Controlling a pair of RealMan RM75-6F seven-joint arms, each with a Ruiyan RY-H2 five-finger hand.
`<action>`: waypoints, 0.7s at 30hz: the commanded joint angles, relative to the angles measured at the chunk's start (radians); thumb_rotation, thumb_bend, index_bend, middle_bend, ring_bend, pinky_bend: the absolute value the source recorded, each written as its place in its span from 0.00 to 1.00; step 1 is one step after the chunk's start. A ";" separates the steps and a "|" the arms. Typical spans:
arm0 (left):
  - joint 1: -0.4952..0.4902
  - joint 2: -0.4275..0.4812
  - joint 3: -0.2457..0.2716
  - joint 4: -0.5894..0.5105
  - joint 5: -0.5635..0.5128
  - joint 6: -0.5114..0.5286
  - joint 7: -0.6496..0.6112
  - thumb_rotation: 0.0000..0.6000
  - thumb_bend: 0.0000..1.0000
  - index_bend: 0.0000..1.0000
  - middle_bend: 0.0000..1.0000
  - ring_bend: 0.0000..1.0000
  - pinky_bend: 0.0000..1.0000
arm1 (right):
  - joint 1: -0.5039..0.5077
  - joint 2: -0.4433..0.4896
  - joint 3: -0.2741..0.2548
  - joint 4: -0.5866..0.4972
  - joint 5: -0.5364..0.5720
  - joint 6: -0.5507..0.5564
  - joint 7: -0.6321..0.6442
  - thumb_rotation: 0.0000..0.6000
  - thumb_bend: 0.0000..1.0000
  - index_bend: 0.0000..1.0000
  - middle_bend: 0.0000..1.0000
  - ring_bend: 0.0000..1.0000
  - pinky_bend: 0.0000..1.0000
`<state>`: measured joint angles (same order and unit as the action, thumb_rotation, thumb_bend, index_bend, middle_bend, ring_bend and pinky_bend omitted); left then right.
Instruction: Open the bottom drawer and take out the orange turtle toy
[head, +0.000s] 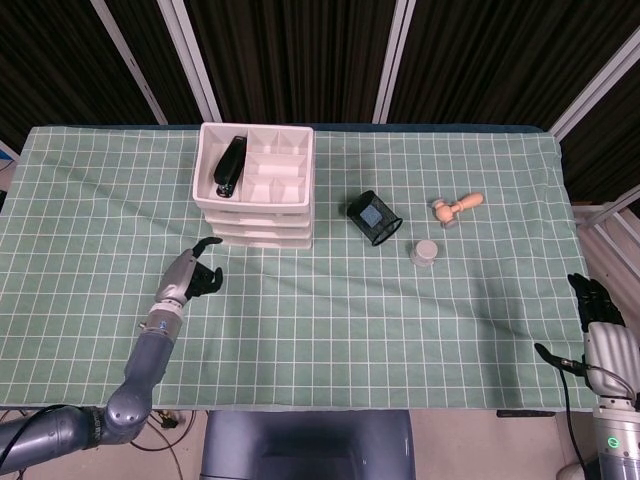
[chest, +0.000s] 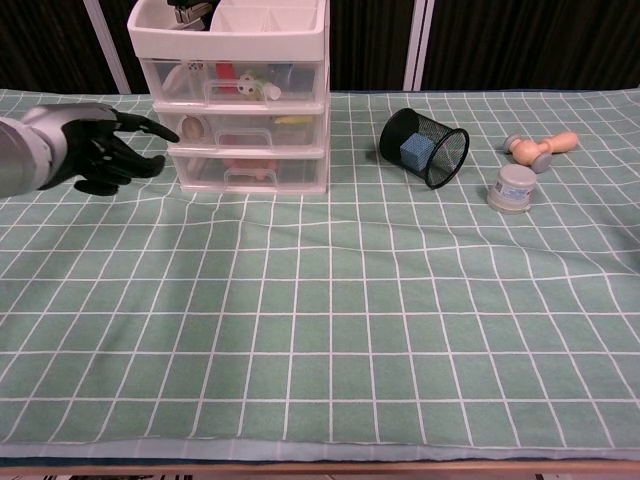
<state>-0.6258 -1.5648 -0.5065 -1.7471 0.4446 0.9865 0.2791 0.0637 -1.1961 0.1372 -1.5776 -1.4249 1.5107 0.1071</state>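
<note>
A white three-drawer organiser (head: 258, 195) (chest: 240, 95) stands at the back left of the green checked cloth. Its bottom drawer (chest: 248, 171) is closed, and an orange-pink shape shows dimly through its clear front. My left hand (head: 188, 278) (chest: 95, 148) hovers just left of the drawers, fingers apart, holding nothing, a fingertip close to the middle drawer's left corner. My right hand (head: 598, 325) stays at the table's right front edge, empty with fingers apart; the chest view does not show it.
A black stapler (head: 231, 165) lies in the organiser's top tray. A tipped black mesh cup (head: 374, 218) (chest: 425, 146) holds a blue block. A small grey jar (head: 424, 251) (chest: 510, 189) and a wooden mallet (head: 455, 207) (chest: 538, 148) lie to the right.
</note>
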 joint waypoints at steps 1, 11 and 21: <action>-0.051 -0.048 -0.033 0.069 -0.081 -0.078 -0.067 1.00 0.56 0.19 1.00 1.00 1.00 | 0.000 0.001 -0.001 -0.003 0.000 -0.003 0.002 1.00 0.10 0.00 0.10 0.00 0.18; -0.131 -0.138 -0.066 0.196 -0.195 -0.145 -0.160 1.00 0.56 0.19 1.00 1.00 1.00 | 0.002 0.005 -0.001 -0.014 0.012 -0.018 0.016 1.00 0.10 0.00 0.10 0.00 0.18; -0.204 -0.210 -0.076 0.306 -0.278 -0.164 -0.203 1.00 0.57 0.19 1.00 1.00 1.00 | 0.003 0.010 0.001 -0.025 0.024 -0.030 0.031 1.00 0.10 0.00 0.10 0.00 0.18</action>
<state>-0.8224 -1.7671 -0.5800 -1.4490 0.1726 0.8247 0.0815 0.0666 -1.1861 0.1378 -1.6022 -1.4010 1.4806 0.1376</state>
